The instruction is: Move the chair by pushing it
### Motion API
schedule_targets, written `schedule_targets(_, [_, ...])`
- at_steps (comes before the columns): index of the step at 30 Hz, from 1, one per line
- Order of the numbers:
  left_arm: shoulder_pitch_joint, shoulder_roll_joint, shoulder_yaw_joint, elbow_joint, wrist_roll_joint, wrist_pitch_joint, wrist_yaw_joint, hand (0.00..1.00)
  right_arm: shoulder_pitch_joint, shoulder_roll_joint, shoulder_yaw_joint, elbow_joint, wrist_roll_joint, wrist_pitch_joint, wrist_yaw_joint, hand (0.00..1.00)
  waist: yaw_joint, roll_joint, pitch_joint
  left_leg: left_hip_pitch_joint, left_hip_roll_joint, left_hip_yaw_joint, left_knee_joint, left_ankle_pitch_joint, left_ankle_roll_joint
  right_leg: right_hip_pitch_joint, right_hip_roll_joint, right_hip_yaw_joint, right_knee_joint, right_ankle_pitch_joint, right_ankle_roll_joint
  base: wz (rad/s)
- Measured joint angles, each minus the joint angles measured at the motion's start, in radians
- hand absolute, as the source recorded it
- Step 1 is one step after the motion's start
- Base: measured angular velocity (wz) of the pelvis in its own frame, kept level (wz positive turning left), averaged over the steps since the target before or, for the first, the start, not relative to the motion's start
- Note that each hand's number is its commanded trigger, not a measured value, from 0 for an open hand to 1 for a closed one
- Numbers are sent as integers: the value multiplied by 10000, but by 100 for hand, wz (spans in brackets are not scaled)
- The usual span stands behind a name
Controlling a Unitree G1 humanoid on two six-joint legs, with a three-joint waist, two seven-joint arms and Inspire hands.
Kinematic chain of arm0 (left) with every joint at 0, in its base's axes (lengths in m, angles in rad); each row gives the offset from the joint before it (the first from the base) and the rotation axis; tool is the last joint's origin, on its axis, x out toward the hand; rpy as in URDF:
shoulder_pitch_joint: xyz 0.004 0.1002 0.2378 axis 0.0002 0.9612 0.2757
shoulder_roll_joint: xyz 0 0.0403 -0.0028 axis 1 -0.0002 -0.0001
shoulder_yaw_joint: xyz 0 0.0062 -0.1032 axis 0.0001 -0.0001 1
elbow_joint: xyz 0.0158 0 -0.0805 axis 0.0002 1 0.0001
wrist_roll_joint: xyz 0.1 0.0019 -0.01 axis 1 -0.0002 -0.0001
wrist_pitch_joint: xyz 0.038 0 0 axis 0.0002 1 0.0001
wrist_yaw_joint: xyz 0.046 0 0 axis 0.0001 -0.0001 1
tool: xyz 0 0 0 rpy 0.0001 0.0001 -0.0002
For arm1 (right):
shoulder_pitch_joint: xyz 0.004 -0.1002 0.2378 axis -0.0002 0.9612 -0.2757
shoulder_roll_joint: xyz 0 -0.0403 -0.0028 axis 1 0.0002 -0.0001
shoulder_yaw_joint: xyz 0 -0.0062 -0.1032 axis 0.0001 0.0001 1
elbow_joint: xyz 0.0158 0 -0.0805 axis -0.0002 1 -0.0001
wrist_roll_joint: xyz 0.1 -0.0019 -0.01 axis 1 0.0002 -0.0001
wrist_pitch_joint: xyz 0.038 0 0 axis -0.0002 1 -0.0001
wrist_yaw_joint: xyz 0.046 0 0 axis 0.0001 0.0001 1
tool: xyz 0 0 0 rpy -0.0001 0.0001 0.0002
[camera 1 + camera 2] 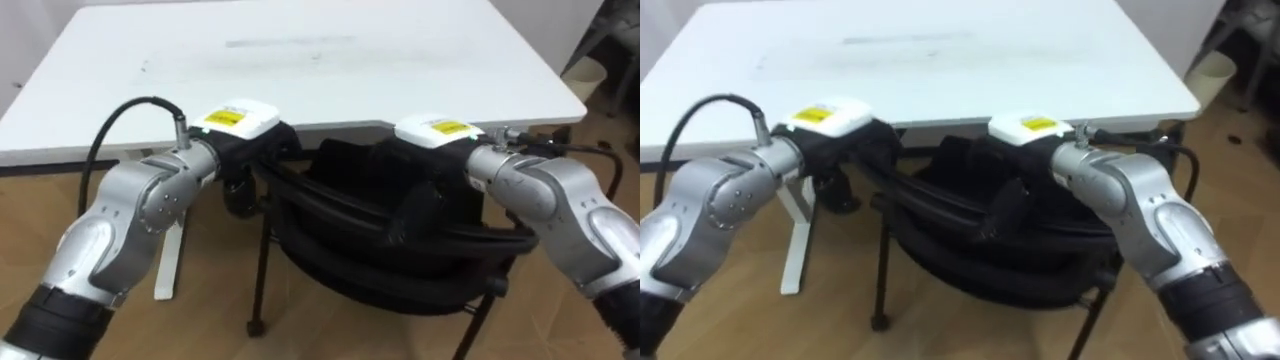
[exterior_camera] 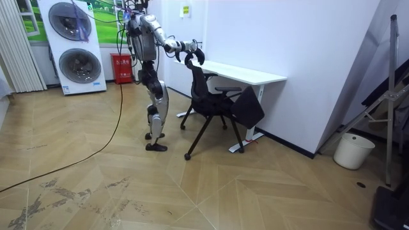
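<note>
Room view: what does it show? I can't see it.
A humanoid robot stands behind a black chair, its left hand and right hand at the backrest, facing a white desk. Two stacked washing machines stand behind the robot.

Left hand (image 1: 243, 128) and right hand (image 1: 437, 135): past their white backs both blend into the black top of the chair (image 1: 370, 235), so the hold can't be read in the eye views. In the room view they're too small to tell. In the eye views the chair's far part is hidden under the table (image 1: 300, 70) and its right-side legs run off the bottom edge; table's left end is cut by the picture edge, and a bin (image 1: 588, 72) sits half behind its right corner.
</note>
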State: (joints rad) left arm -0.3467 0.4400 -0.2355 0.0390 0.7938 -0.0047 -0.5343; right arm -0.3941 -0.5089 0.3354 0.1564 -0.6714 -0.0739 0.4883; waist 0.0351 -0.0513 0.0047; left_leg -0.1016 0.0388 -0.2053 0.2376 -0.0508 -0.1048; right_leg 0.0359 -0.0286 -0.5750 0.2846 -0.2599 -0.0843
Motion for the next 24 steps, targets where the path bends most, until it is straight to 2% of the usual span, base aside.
schedule_targets(3, [-1,1,31,-2,-148,68,1,0,-50,167,-270,-1,60,145,-582,0,33,-9,-2,-124,-83,83,68,-14,23,-32,-82,-20,17,14,35,11])
schedule_targets(9, [-1,105,172,-1,-145,334,35,0,-197,158,-638,-1,88,433,-1105,0,11,3,-8,-38,-230,272,-2,-106,214,3,-191,122,-144,84,223,-3])
schedule_targets(13, [-3,115,175,-4,-162,426,69,0,-199,146,-646,1,84,457,-1178,0,-51,63,1,86,-349,302,-55,-130,253,204,-231,184,-314,141,293,3])
schedule_targets(17, [-16,87,364,-4,-162,444,288,0,-199,153,-696,-2,243,467,-1295,0,-42,88,7,159,-409,404,-121,-175,323,267,-202,563,-421,151,274,1])
schedule_targets(20, [-111,77,391,-10,-163,446,773,0,-200,160,-784,-40,449,469,-1602,0,-12,142,7,384,-454,522,-360,-176,326,353,-215,961,-419,108,348,-2])
schedule_targets(22, [-139,28,563,-116,-156,442,1126,0,-209,173,-962,-74,550,460,-1865,0,-9,151,7,432,-460,695,-450,-177,328,343,-214,1243,-427,95,372,-7])
schedule_targets(24, [-141,14,1032,-392,-166,364,1500,0,-208,152,-1464,-216,760,430,-2071,0,-17,147,5,443,-496,842,-479,-199,364,298,-219,1666,-452,94,374,-11])
